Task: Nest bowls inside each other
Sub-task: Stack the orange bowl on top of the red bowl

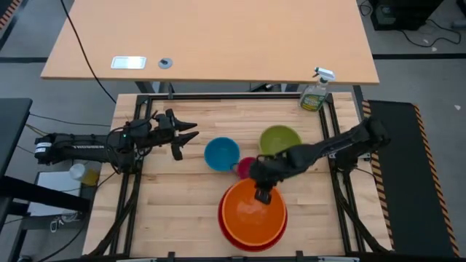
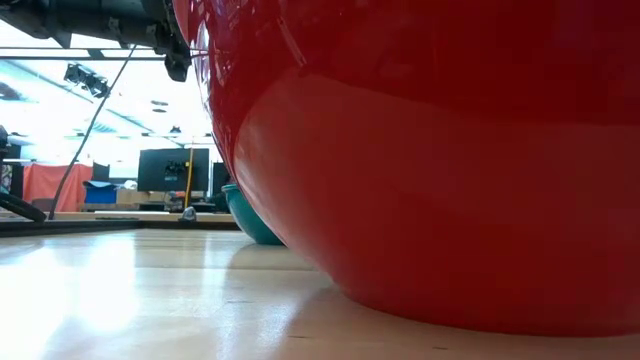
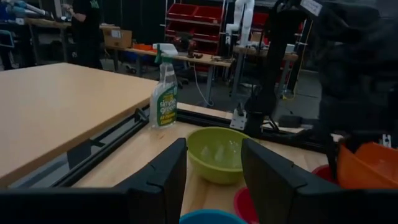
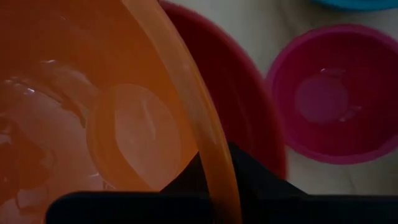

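The orange bowl (image 1: 251,207) is over the large red bowl (image 1: 251,236) near the table's front edge, with my right gripper (image 1: 262,194) shut on its far rim. The red bowl (image 2: 430,170) rests on the table by its base. Behind these stand the blue bowl (image 1: 221,153), the olive-green bowl (image 1: 280,139) and the small magenta-pink bowl (image 1: 245,167), which my right arm partly hides. My left gripper (image 1: 191,136) hovers open at the left of the blue bowl, pointing level toward the table's right, with nothing between its fingers. My right gripper holds the orange bowl by its rim (image 4: 214,168) on the far side, one finger inside the bowl and one outside. The fingers slant down from the table's far right. The bowl sits tilted over the red bowl (image 4: 249,106); whether it rests in it I cannot tell.
A green spray bottle (image 1: 315,93) stands at the table's far right corner. A second, larger tabletop (image 1: 211,36) lies behind the work table. Bare wood shows at the table's near left.
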